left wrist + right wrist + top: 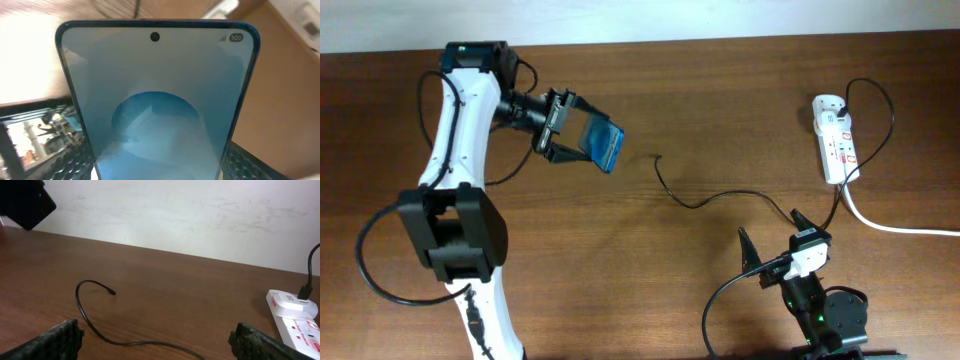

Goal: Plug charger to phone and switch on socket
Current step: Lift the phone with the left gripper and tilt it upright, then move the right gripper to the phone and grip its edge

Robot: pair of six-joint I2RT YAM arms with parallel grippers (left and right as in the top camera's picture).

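Note:
My left gripper (563,125) is shut on the phone (603,146) and holds it tilted above the table at the back left. Its blue screen (157,95) fills the left wrist view between the two finger pads. The charger, a thin black cable (692,200), lies on the wood; its free plug tip (657,158) rests right of the phone and shows in the right wrist view (113,292). The other end is plugged into the white socket strip (834,138) at the back right, also seen in the right wrist view (295,315). My right gripper (772,232) is open and empty at the front.
The strip's thick white cord (895,226) runs off the right edge. The left arm's base (455,230) stands at the front left. A pale wall (175,215) lies behind the table's far edge.

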